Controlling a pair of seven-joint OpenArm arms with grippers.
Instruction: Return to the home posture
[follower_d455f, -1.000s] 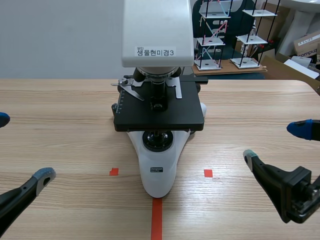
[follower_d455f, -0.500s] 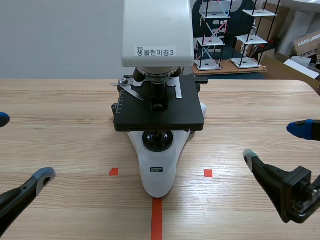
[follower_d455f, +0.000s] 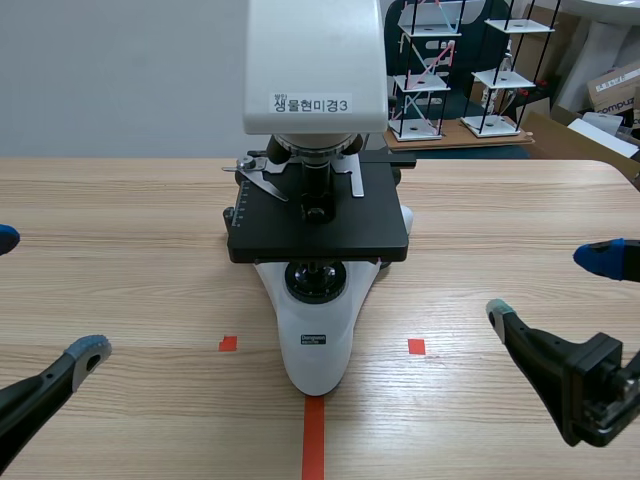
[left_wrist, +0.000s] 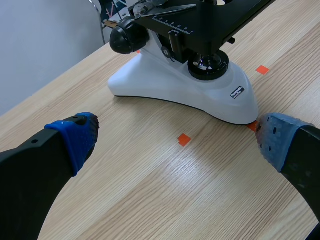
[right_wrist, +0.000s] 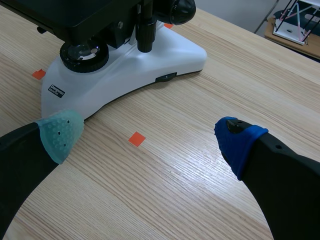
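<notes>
A white microscope (follower_d455f: 318, 345) with a black stage stands at the table's middle, its base just behind the red tape line. My left gripper (follower_d455f: 47, 295) sits low at the near left, open, with nothing between its fingers. My right gripper (follower_d455f: 550, 285) sits low at the near right, also open and empty. In the left wrist view the microscope (left_wrist: 170, 85) stands ahead of the left gripper (left_wrist: 175, 145), well apart from it. Seen from the right wrist, the microscope (right_wrist: 150, 65) is ahead of the right gripper (right_wrist: 149, 137), with bare wood between the pads.
The wooden table (follower_d455f: 500, 210) runs wide on both sides of the microscope. Behind its far edge stand white shelf models (follower_d455f: 430, 70) and cardboard boxes (follower_d455f: 612, 90). A label sits on the microscope head (follower_d455f: 312, 103).
</notes>
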